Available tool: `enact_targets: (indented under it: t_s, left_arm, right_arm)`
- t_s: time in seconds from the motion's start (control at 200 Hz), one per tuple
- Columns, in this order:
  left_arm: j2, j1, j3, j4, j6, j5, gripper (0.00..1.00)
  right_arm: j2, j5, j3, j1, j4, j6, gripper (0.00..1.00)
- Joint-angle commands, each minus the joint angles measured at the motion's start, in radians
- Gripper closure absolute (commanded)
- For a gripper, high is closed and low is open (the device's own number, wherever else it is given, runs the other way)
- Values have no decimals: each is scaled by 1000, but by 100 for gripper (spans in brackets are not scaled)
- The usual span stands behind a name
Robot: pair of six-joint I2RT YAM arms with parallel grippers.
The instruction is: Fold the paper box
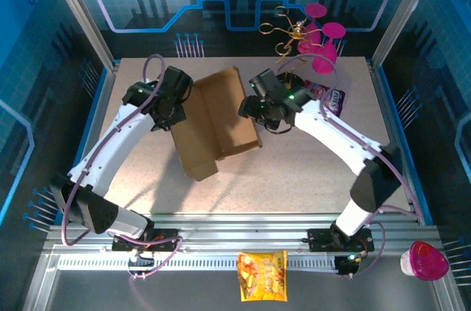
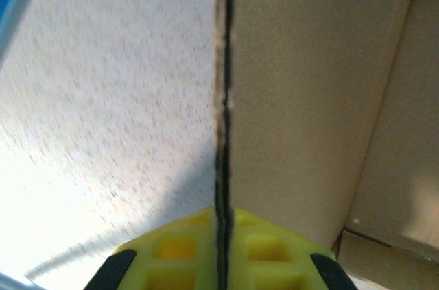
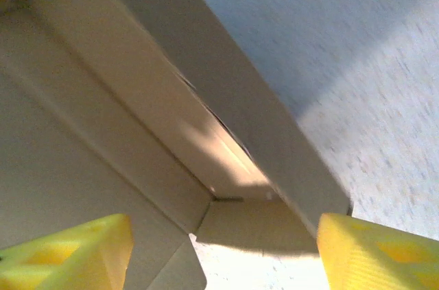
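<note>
The paper box is plain brown corrugated cardboard, unprinted and matte, half folded into a shallow tray with flat panels, sharp creases and raw cut edges. It sits in the middle of the speckled beige table, one long panel reaching toward my bases.

My left gripper is at the box's left side, its yellow fingers pressed together on the thin edge of an upright cardboard panel, which shows as a dark line running straight up between them. The table's grainy surface lies to the left of that panel, and an inner fold of the box to its right.

My right gripper is at the box's right side with its yellow fingers wide apart. Between them I see an inside corner of the box, where a tilted wall meets the floor panel. I cannot tell whether either finger touches the cardboard.

Beyond the box, at the far right, stand pink plastic goblets beside a gold wire ornament, with a purple packet just behind my right wrist. Nearer than the box, past the metal rail by my bases, lie an orange snack bag and a pink-lidded cup.
</note>
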Motion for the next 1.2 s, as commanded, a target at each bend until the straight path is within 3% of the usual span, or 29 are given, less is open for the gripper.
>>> enact_targets:
  t_s: [0.0,0.14,0.23,0.3,0.48,0.61,0.71,0.956,1.061,1.196]
  left_arm:
    - [-16,6,60,54,361,-66,100]
    - [15,5,116,110,589,-60,100]
    - [13,1,121,161,720,9,100]
    - [-4,-5,114,195,805,64,100]
    - [-70,-41,58,292,1020,104,100]
    - [-108,-83,22,324,1134,117,100]
    - [-140,-125,-29,365,1220,115,100]
    - [-128,-159,-29,388,1258,104,100]
    - [-119,-161,-26,404,1268,105,100]
    - [-100,-163,-17,404,1269,112,100]
  right_arm:
    - [-78,-31,-70,-4,211,-213,31]
    - [-149,-151,-186,-46,533,-493,32]
    - [-191,-202,-271,-58,743,-736,29]
    - [-206,-312,-326,-82,873,-931,28]
    - [-187,-448,-375,-160,1030,-1276,23]
    - [-136,-509,-300,-195,952,-1423,21]
    - [-101,-531,-250,-195,901,-1504,20]
    - [-54,-497,-207,-174,885,-1524,24]
    - [-48,-482,-191,-158,855,-1542,34]
    - [-46,-462,-193,-144,861,-1532,56]
